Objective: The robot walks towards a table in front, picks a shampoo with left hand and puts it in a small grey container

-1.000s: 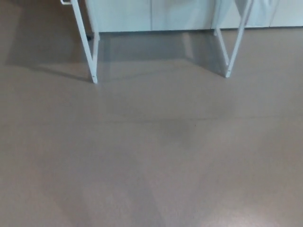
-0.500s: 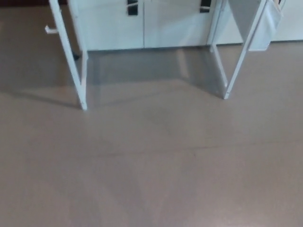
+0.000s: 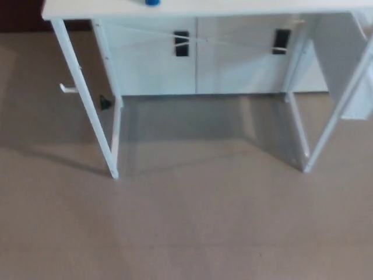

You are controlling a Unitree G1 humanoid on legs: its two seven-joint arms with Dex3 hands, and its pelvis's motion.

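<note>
A white table point(image 3: 198, 7) stands ahead at the top of the head view; only its front edge and slanted white legs point(image 3: 87, 111) show. A small blue object point(image 3: 152, 2) sits on the tabletop at the upper edge, cut off by the frame; what it is cannot be told. No grey container shows. Neither of my hands is in the picture.
White cabinets point(image 3: 192, 58) with black handles stand behind the table. The right table legs point(image 3: 326, 128) slant down to the tan floor point(image 3: 186, 233). A small white hook point(image 3: 67, 88) sticks out from the left leg, with a dark small item point(image 3: 105, 103) near it.
The whole picture has shifted downward: the camera has tilted up or moved, so the table's top edge, the blue object and the cabinet handles now show.
</note>
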